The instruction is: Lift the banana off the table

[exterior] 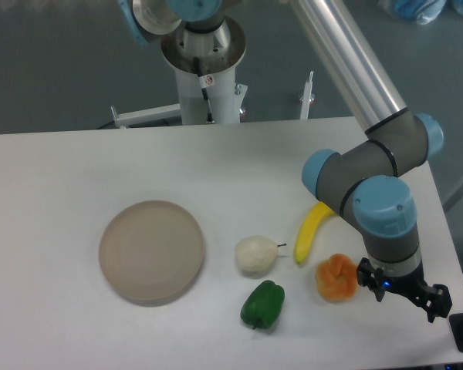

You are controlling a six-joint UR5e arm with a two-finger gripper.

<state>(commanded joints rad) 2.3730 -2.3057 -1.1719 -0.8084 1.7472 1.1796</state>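
— Where does the banana (311, 230) lie?
— On the table (77, 166), untouched, between a whitish pear (255, 254) and a golden-brown bread roll, its upper end under the arm.
— And the gripper (405, 291)?
— Low beside the bread roll; its jaws are apart.

Beige plate (152, 250); whitish pear (255, 254); green pepper (263, 304); bread roll.

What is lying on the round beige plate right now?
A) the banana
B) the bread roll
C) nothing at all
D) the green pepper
C: the plate shows only its bare surface, while the banana, green pepper and bread roll all lie on the white table to its right.
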